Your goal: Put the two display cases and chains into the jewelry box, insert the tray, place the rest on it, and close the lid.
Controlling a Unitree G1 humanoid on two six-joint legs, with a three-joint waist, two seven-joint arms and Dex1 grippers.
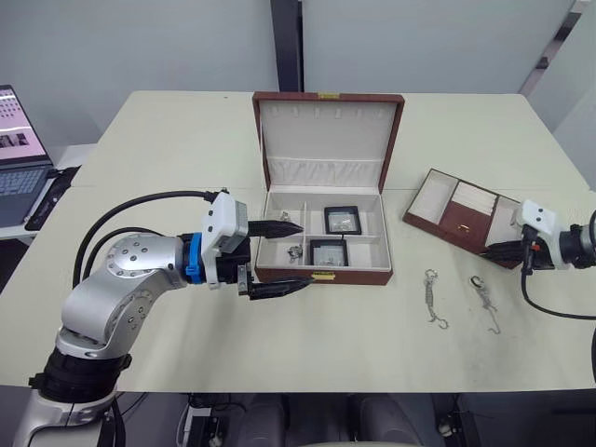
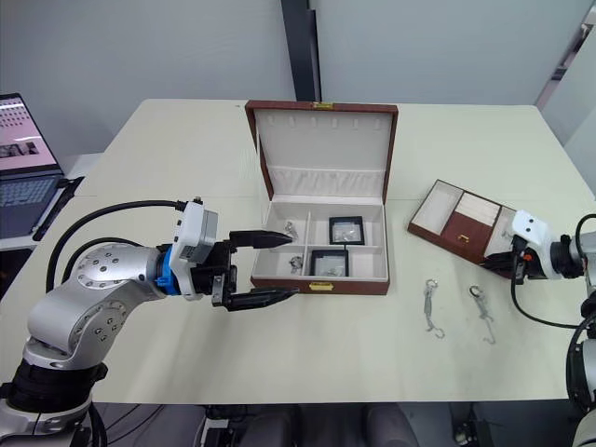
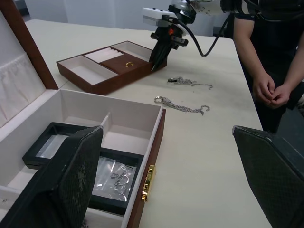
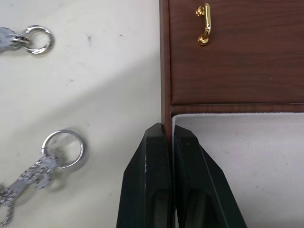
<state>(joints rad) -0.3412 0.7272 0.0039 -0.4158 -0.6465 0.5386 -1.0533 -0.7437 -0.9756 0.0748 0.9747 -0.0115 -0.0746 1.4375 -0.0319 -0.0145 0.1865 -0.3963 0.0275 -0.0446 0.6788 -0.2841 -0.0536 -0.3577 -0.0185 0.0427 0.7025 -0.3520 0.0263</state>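
The jewelry box [image 1: 321,276] stands in the middle of the table with its lid [image 1: 326,130] upright. Both display cases [image 1: 342,220] [image 1: 328,251] lie in its right compartments, and small chains [image 1: 294,251] sit in the left ones. My left gripper [image 1: 305,255] is open, level with the box's front-left corner, one finger over the box and one in front of it. The tray [image 1: 461,219] rests to the right of the box. My right gripper [image 4: 167,129] is shut on the tray's near wall. Two longer chains [image 1: 434,298] [image 1: 485,303] lie in front of the tray.
A laptop [image 1: 19,149] sits on a side surface to the far left. A person [image 3: 270,71] sits at the table's front edge with hands clasped. Black cables trail from both arms.
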